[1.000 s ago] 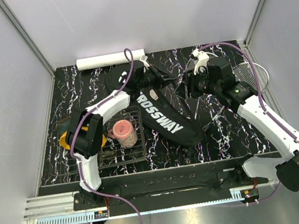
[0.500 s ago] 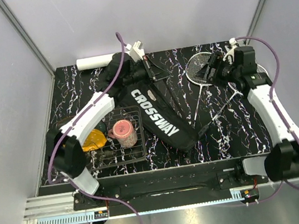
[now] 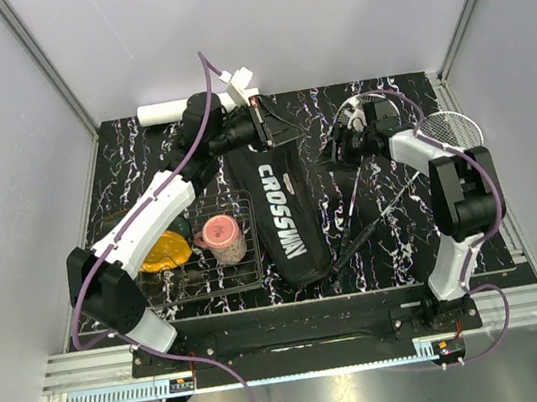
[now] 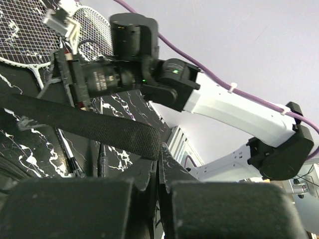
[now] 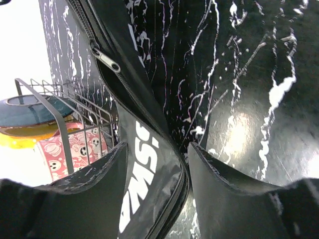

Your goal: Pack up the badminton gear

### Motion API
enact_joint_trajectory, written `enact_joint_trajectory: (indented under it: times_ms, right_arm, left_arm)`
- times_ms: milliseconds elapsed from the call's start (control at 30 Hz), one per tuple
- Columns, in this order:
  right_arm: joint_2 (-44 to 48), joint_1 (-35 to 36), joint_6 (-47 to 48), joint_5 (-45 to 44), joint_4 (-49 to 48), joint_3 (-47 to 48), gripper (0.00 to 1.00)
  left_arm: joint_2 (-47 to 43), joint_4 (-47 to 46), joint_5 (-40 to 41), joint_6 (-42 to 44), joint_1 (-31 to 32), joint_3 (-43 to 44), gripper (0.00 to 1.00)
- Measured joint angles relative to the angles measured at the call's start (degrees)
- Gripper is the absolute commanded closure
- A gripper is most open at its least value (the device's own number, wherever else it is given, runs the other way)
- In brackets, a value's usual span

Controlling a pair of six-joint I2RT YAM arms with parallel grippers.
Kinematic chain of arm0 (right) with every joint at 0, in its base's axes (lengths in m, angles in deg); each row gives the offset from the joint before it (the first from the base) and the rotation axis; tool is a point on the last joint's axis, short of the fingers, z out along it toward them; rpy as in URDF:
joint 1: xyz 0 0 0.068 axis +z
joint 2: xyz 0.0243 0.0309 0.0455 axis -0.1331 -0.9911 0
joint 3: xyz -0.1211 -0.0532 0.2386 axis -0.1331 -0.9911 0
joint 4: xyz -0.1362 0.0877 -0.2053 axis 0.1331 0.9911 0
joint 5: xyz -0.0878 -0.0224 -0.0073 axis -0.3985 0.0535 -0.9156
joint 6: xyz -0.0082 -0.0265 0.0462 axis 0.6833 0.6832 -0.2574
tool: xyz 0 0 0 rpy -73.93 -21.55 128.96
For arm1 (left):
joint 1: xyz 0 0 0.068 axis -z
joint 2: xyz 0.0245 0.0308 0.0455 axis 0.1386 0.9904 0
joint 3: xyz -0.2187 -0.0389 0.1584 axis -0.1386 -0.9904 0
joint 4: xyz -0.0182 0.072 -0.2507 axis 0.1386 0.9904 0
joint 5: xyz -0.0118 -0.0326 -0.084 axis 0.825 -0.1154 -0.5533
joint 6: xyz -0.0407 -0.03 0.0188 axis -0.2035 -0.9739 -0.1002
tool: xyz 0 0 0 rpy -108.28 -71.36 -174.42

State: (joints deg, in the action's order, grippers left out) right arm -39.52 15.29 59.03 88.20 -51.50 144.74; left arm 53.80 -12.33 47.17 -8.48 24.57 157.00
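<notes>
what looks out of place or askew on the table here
One racket sits with its head poking past the right edge of the table. The CROSSWAY bag lies slantwise across the middle, its strap pinched in the left gripper. Nothing looks spilled or broken.

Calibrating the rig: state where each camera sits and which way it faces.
Top external: above and behind the bases, looking down on the table; left arm and right arm show.
Left wrist: high, facing the right arm and rackets; left gripper shut on the bag strap.
Right wrist: looks along the CROSSWAY bag toward the wire rack; right gripper open.
Shared: top and right wrist both show bag, rack, pink cup.
</notes>
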Motion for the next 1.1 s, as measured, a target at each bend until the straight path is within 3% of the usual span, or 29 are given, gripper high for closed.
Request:
enact_joint_trajectory:
  times_ms: [500, 1100]
  right_arm:
    - [-11.23, 6.6, 5.62, 2.38, -5.86, 4.83, 0.53]
    - [-11.06, 8.76, 12.39, -1.75, -5.79, 5.03, 0.52]
  left_arm:
    - [0.0, 0.0, -1.05, -0.02, 0.22, 0.0, 1.0]
    - [0.0, -0.13, -1.88, -0.48, 0.42, -0.9, 1.0]
